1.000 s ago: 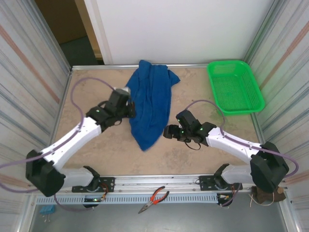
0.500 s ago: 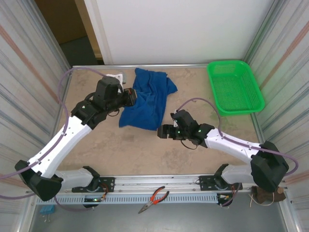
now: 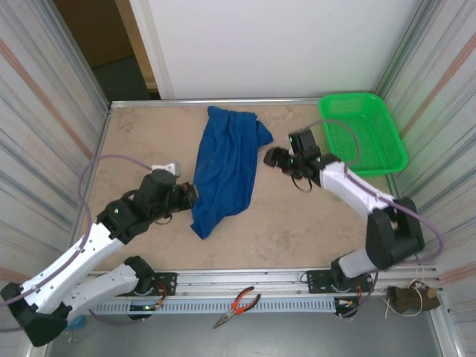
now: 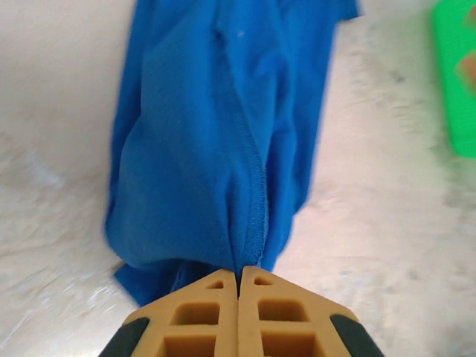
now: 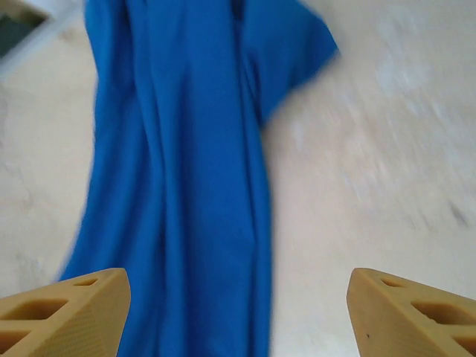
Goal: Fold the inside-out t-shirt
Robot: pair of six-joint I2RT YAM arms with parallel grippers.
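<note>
- The left gripper (image 4: 238, 277) pinches the t-shirt (image 3: 223, 167) at its near hem.
- The right gripper (image 3: 271, 158) stands open near the cloth's right edge.
- Bare table (image 3: 312, 223) lies on both sides.

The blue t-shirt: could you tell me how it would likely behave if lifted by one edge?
Probably floppy: the blue t-shirt lies in a long strip of soft folds running from the left gripper, shut on its stitched edge. Likely light, since that thin pinch seems enough. Lifted there, it would probably hang and bunch.
</note>
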